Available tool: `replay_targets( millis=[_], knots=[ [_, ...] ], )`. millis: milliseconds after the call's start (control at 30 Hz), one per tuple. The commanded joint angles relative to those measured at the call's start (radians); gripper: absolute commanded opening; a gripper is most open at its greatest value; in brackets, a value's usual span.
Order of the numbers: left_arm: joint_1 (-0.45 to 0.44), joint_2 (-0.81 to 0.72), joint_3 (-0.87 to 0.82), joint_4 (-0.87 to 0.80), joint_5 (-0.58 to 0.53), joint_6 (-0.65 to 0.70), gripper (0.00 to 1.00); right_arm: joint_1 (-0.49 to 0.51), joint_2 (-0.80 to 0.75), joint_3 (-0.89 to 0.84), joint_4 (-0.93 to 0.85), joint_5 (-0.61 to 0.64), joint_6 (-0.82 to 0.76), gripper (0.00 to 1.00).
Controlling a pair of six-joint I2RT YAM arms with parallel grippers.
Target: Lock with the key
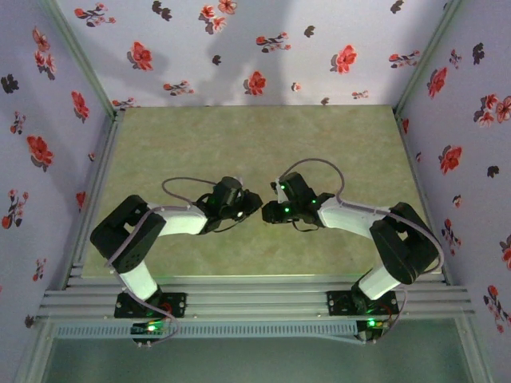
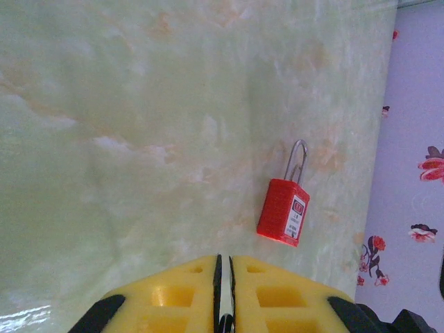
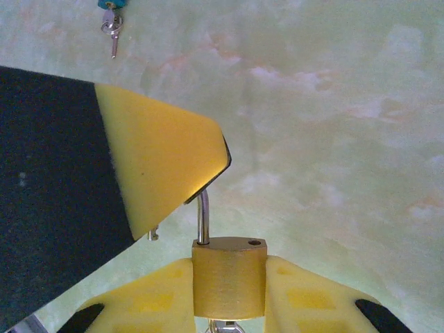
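Brass padlock (image 3: 228, 276) was clamped by its body in the right tool (image 3: 229, 272), above the table (image 3: 333, 104). That grip left the shackle (image 3: 202, 218) free, one leg lifted clear of its hole. The left tool (image 2: 223, 260), fingers pressed almost together, met the shackle's bend, seemingly nipping it to push it home. One key was in the brass padlock; another lay well apart on the table and a red padlock (image 2: 283, 211) lay flat, both untouched.

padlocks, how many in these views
2. A red padlock lies on the table near the wall; a brass padlock is clamped in the right tool. More may be hidden.
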Motion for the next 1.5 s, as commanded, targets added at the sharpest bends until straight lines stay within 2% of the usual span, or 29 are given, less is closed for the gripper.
replay_targets(
  millis=[0,300,1000,1467],
  knots=[
    [0.019,-0.023,0.019,-0.047,-0.013,0.03,0.16,0.008,-0.037,-0.008,0.025,-0.023,-0.015,0.23],
    [0.029,-0.047,0.019,-0.065,-0.013,0.043,0.26,0.014,-0.038,-0.007,0.027,-0.029,-0.019,0.23],
    [0.02,-0.039,-0.017,0.057,0.043,-0.003,0.17,0.025,-0.031,-0.002,0.021,-0.019,-0.025,0.23],
    [0.018,-0.036,-0.031,0.042,0.068,0.023,0.22,0.022,-0.069,-0.018,0.018,0.036,-0.018,0.22]
  ],
)
